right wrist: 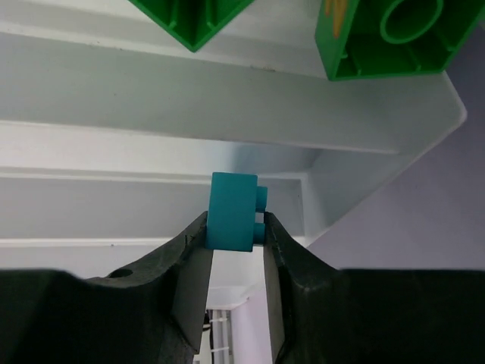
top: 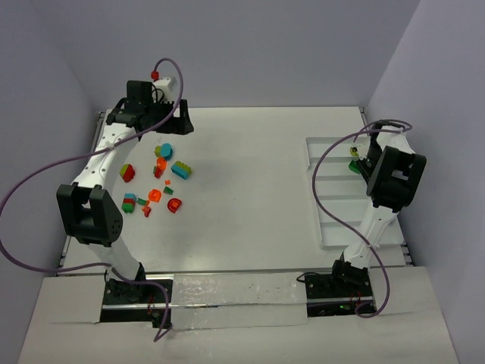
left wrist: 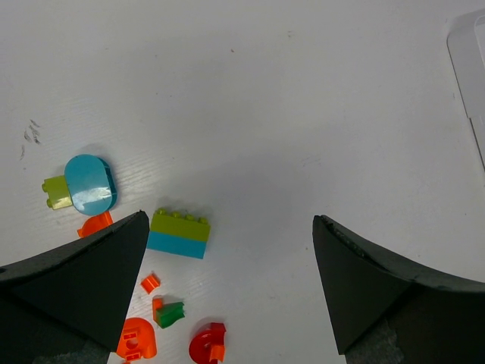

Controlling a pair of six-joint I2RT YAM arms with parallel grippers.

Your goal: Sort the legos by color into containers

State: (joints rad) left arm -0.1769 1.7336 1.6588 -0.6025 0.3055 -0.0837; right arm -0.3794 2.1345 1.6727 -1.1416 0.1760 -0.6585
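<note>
Loose legos (top: 155,182) lie in a heap on the left of the table, in red, orange, green, lime and teal. My left gripper (top: 173,125) hangs open just behind the heap. In its wrist view the left gripper (left wrist: 231,220) has nothing between its fingers, and a lime-on-teal brick (left wrist: 179,233) and a red piece (left wrist: 207,343) lie below it. My right gripper (right wrist: 235,227) is shut on a small teal brick (right wrist: 233,212) above the white tray (top: 341,220). Two green bricks (right wrist: 386,38) lie in the second compartment from the far end.
White dividers (right wrist: 151,129) cross the tray under the right gripper. The tray's corner (left wrist: 470,53) shows at the right edge of the left wrist view. A purple cable (top: 45,174) loops off the left arm, and grey walls stand close on both sides.
</note>
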